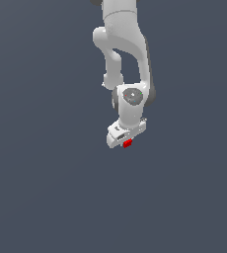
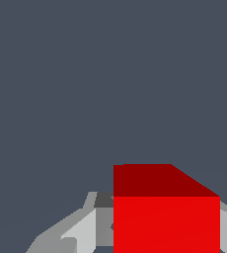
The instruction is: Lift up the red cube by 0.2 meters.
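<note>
The red cube (image 1: 127, 143) is a tiny plain red block right under the white hand of my arm in the exterior view. It fills the near part of the wrist view (image 2: 166, 220), sitting between my grey fingers (image 2: 81, 232). My gripper (image 1: 127, 144) is shut on the red cube. The fingertips themselves are hidden by the hand in the exterior view. I cannot tell from these frames whether the cube rests on the grey surface or hangs above it.
The plain dark grey surface (image 1: 46, 197) spreads all around. The white arm (image 1: 123, 44) comes down from the upper middle of the exterior view. Nothing else shows.
</note>
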You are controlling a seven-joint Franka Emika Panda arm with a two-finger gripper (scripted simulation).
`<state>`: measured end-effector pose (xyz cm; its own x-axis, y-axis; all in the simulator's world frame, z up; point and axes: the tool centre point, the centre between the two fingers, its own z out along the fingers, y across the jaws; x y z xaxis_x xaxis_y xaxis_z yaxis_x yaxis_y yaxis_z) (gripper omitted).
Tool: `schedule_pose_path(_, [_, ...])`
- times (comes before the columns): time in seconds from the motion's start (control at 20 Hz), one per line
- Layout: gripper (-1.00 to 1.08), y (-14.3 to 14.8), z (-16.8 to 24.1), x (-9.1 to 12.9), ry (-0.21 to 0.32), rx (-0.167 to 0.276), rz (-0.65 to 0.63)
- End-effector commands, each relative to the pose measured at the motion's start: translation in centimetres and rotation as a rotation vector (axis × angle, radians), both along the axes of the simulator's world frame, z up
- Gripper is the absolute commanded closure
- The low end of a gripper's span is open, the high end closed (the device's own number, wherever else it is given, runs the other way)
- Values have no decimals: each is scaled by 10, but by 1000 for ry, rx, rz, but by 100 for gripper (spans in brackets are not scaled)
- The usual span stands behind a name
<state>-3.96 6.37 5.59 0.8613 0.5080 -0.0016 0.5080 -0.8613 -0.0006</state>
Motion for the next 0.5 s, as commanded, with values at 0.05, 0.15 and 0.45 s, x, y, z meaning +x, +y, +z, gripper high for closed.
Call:
schedule_pose_path(0.05, [108, 0, 26, 0, -2, 0, 0])
schedule_pose_path(0.15, [108, 0, 44, -1, -2, 0, 0])
schedule_pose_path(0.45, [108, 0, 103, -1, -1, 0, 1])
